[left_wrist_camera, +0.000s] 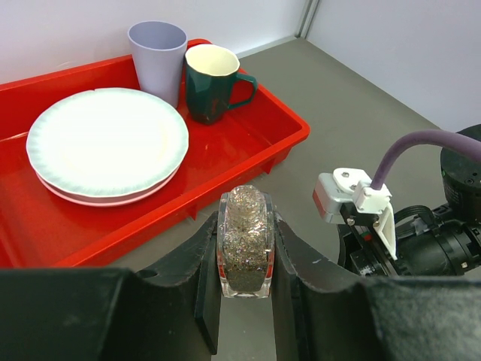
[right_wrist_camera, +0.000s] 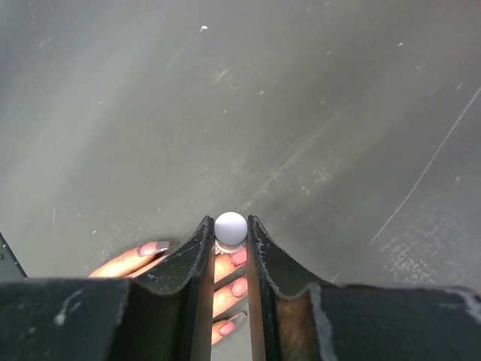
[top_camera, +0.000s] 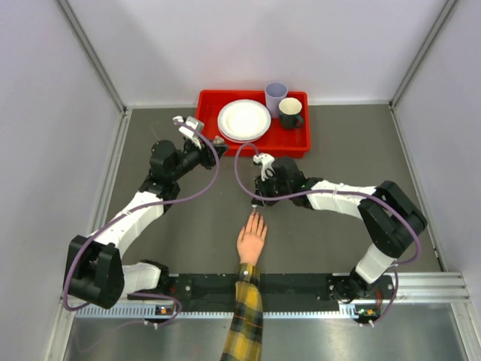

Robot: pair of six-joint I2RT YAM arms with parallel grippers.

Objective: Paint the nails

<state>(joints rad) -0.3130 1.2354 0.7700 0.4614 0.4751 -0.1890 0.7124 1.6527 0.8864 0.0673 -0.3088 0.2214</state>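
Observation:
A peach hand with a yellow-and-dark plaid sleeve lies flat on the grey table, fingers pointing away. Its pink nails show between and beside my right jaws. My right gripper is shut on a pale round cap and hangs directly over the fingertips; whatever is under the cap is hidden. My left gripper is shut on a small clear bottle of glittery polish, held upright in front of the tray.
A red tray at the back holds a white plate, a lilac cup and a dark green mug. White walls enclose the table on three sides. The right arm's wrist sits close to the bottle.

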